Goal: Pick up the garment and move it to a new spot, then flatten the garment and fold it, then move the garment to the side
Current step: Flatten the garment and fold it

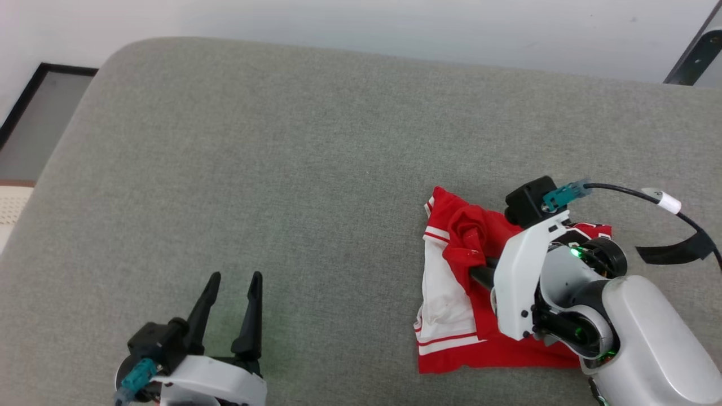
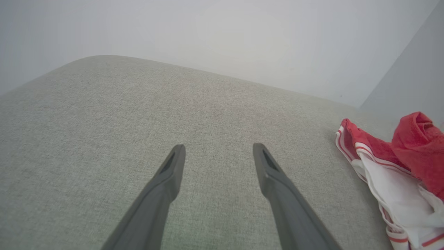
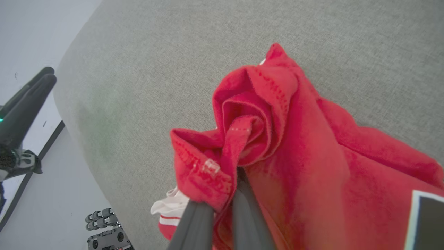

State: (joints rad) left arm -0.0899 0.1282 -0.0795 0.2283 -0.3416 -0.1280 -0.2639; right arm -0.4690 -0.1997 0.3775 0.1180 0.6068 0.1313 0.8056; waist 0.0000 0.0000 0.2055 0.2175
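Garment (image 1: 451, 304) lies bunched at lower right of head view, on grey cushion (image 1: 282, 169). Right gripper (image 3: 222, 208) clenched on a raised red fold, probably a hem, about to let go. Left gripper (image 1: 236, 277) spread wide at lower left, well apart from the cloth.

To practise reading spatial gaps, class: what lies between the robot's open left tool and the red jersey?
Only bare grey fabric surface. In the head view, nothing sits on the stretch from the left tool to the jersey.
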